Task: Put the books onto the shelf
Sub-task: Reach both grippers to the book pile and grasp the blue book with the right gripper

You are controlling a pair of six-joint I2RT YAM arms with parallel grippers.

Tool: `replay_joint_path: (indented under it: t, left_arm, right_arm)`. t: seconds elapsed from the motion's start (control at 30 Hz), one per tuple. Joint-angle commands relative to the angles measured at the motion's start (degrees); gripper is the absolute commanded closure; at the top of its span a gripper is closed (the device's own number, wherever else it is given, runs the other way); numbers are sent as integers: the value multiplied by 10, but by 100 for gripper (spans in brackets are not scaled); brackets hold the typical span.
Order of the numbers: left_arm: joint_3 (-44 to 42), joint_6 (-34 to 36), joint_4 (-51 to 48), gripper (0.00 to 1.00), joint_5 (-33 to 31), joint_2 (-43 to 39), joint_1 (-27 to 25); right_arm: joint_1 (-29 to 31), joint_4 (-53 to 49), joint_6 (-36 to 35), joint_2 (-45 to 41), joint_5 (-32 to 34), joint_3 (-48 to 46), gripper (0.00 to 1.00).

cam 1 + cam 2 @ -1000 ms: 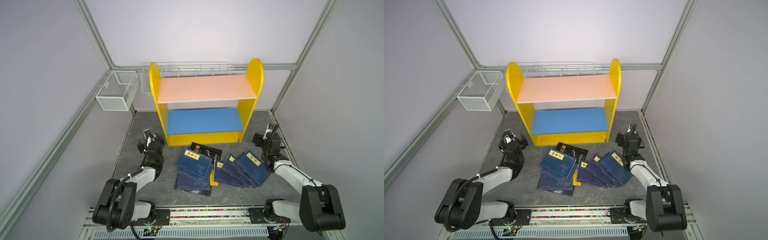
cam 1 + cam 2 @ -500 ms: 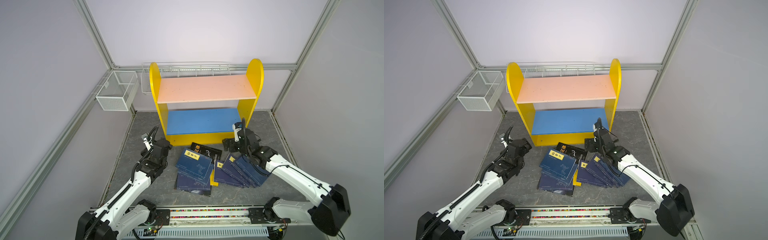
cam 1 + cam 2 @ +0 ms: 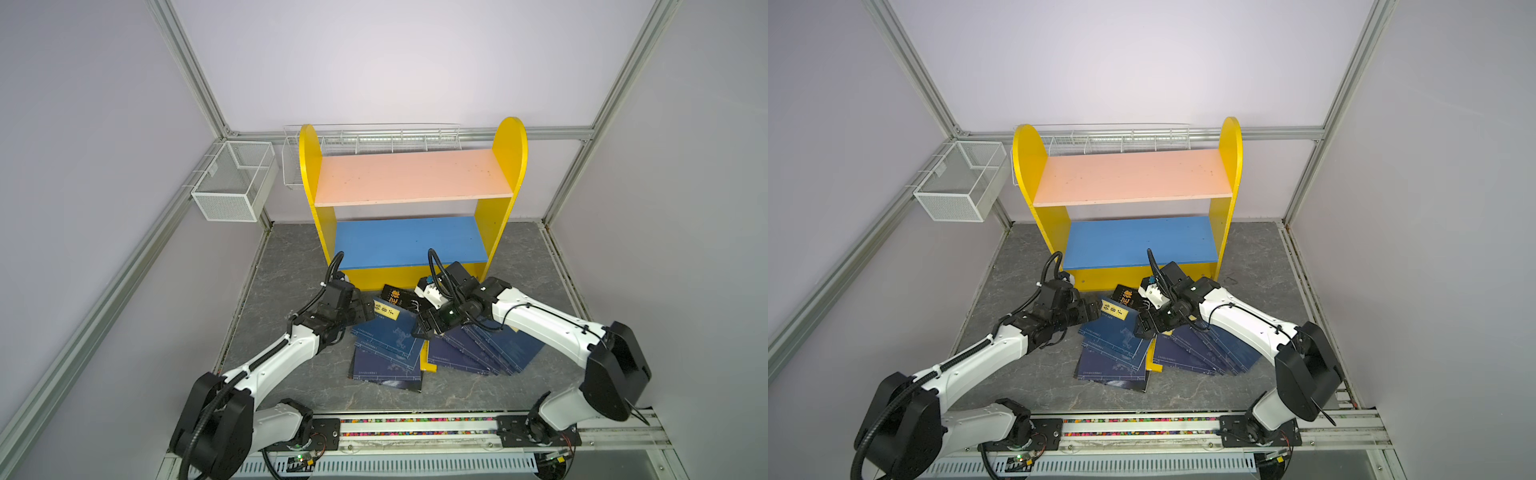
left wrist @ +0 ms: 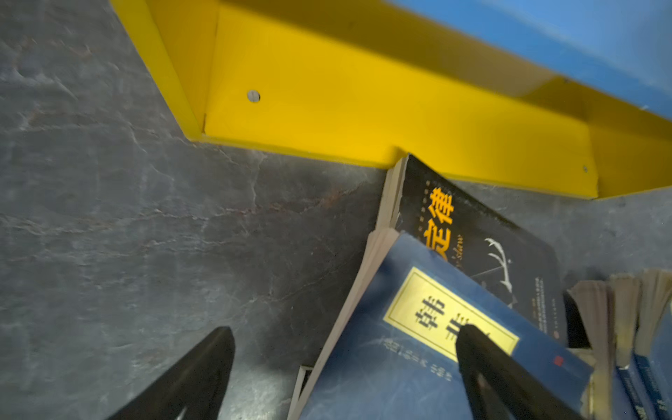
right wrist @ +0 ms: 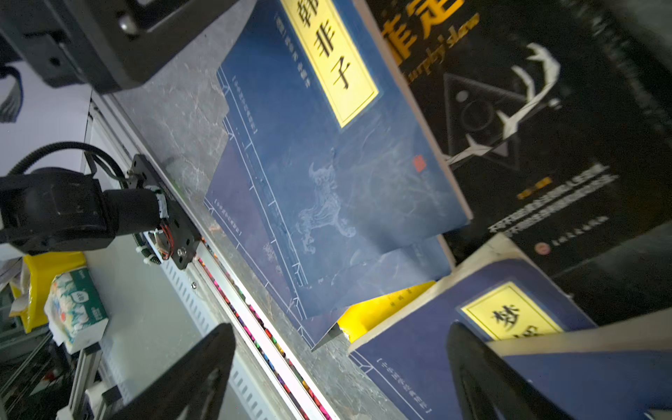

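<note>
Books [image 3: 386, 365] lie flat in loose pile on grey floor [image 3: 291, 266], just before yellow shelf [image 3: 505, 166].

White mesh basket [image 3: 232, 183] hangs on wall frame at far left.

Left gripper [image 3: 368, 309]: jaws spread wide, nothing held. One finger [image 4: 483, 363] sits over yellow label of top navy book [image 3: 390, 332], other over bare floor.

Black book [image 3: 397, 296]: corner at shelf base, partly under navy one.

Right gripper [image 3: 420, 330]: jaws spread wide, nothing held, low between navy stack and fanned navy books [image 3: 478, 353].
</note>
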Motion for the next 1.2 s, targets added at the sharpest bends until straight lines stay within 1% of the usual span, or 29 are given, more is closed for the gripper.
replay_joint_path:
  t: [0.0,0.1,0.27,0.4,0.43,0.5,0.6,0.63,0.67,0.73,0.83,0.87,0.93,1.03,1.17]
  left_arm:
    - [23,2,-22,6,30,27,-2]
    - [34,10,-22,9,40,39,-2]
    - [43,24,-37,19,65,45,-2]
    - [39,22,-70,23,49,54,-2]
    - [41,17,-86,25,35,58,-2]
    - [43,7,-109,30,15,68,-2]
    - [37,1,-115,40,28,77,-2]
    - [36,0,-118,45,31,79,-2]
    - [35,1,-120,47,36,81,-2]
    - [39,6,-134,57,44,83,-3]
    - [40,10,-145,66,60,80,-3]
    - [39,12,-145,66,68,78,-3]
    - [41,17,-148,76,79,71,-4]
    - [41,28,-147,79,91,64,-4]
    - [44,35,-147,84,106,64,-5]
  right_arm:
    - [4,-16,-20,24,-31,10,7]
    - [4,-3,-19,49,-41,10,7]
    - [3,11,-6,98,-45,22,8]
    - [-1,6,-3,137,-59,46,10]
    - [-3,6,1,144,-61,51,13]
    - [-7,4,10,154,-61,62,15]
    - [-9,6,18,166,-72,83,16]
    - [-9,8,22,171,-76,90,16]
    - [-10,11,27,174,-78,96,16]
    - [-14,17,35,179,-90,108,16]
    - [-22,30,48,178,-105,117,17]
    - [-25,38,54,175,-110,117,17]
    - [-36,61,73,165,-123,111,17]
    - [-52,86,97,157,-142,103,18]
    - [-60,94,108,147,-133,97,22]
